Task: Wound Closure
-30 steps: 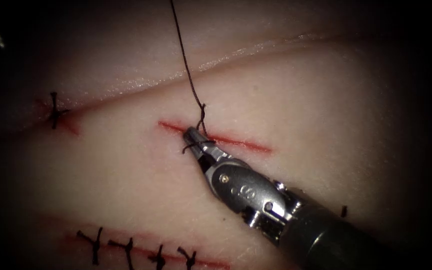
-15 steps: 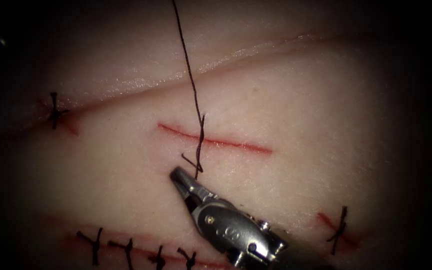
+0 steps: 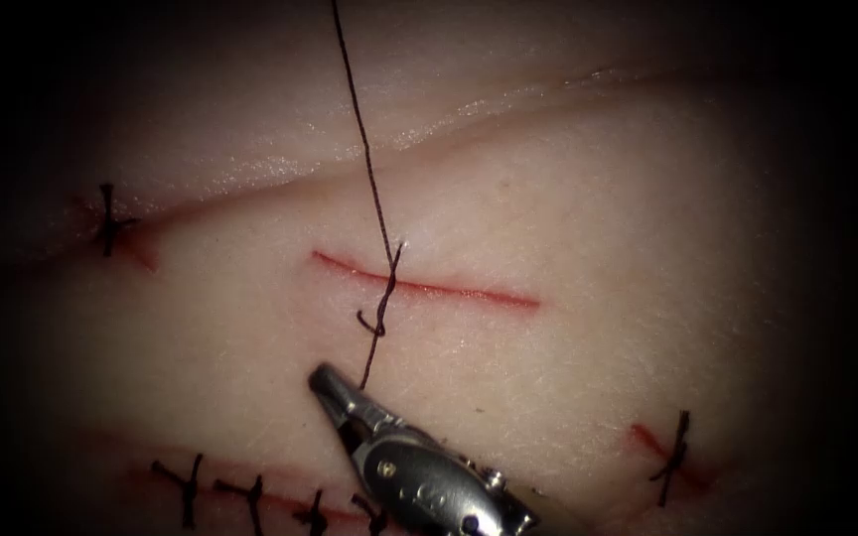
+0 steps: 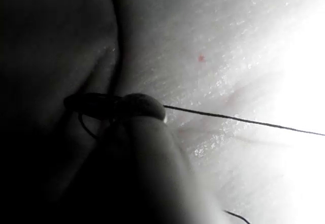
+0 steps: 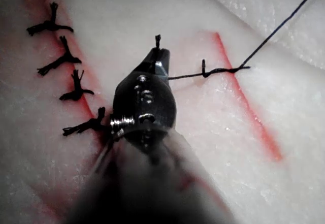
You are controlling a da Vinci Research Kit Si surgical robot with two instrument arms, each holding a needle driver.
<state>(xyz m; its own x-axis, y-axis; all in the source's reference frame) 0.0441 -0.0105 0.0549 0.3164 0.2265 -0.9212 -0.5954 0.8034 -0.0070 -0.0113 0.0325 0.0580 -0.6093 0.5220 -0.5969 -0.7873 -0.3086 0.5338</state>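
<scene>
A short red cut lies in the middle of the tissue. Dark thread comes down from above, crosses the cut near its left end and forms a small knot just below it. My right tool sits below the cut, shut on the short end of the thread. In the right wrist view its jaws hold that end, and the thread runs taut to the knot and the cut. In the left wrist view my left tool is shut on the long thread.
A row of several tied stitches closes another cut beside my right tool; the row is also in the right wrist view. Single stitches sit at the far left and lower right. A fold crosses the tissue behind the cut.
My right tool has drawn back down and to the left from the cut with the short thread end. The loop that lay around its jaws has slid off into a small knot.
</scene>
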